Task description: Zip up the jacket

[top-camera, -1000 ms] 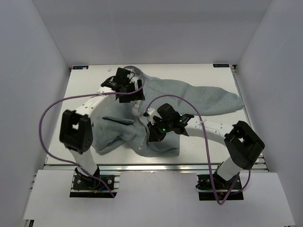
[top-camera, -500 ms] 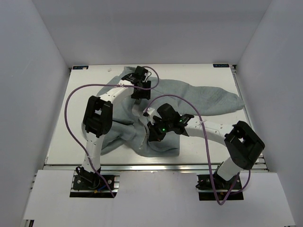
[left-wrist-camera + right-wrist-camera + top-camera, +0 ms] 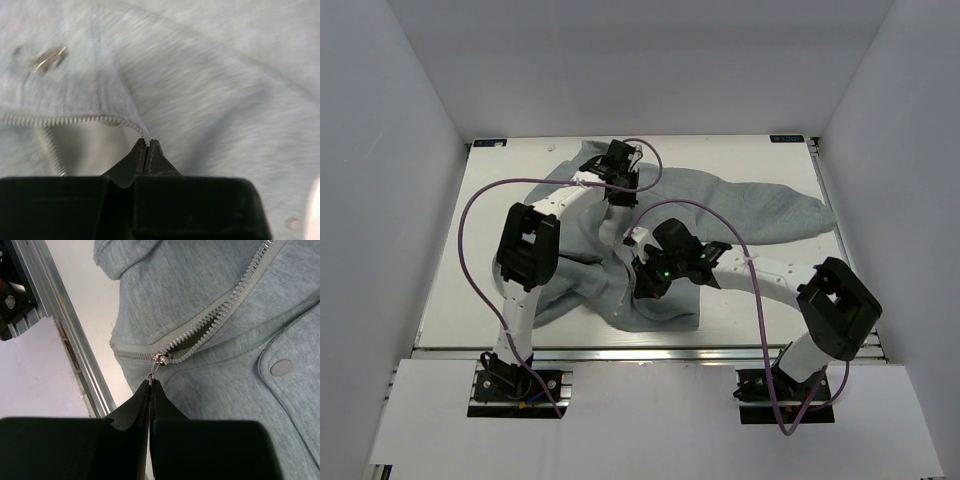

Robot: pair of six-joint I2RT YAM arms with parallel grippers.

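The left hand has swung in over the jacket and closed, pinching its zipper edge at the fingertips. The right hand, pressed together, pinches the tab of the zipper slider just ahead of it.

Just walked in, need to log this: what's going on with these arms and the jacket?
Two arms are zipping up a grey-green jacket on the table. The right hand is shut on the zipper pull near the hem, the slider low and the teeth above it parted. The left hand is pinched shut on the toothed front edge farther up. The zipper is barely started.
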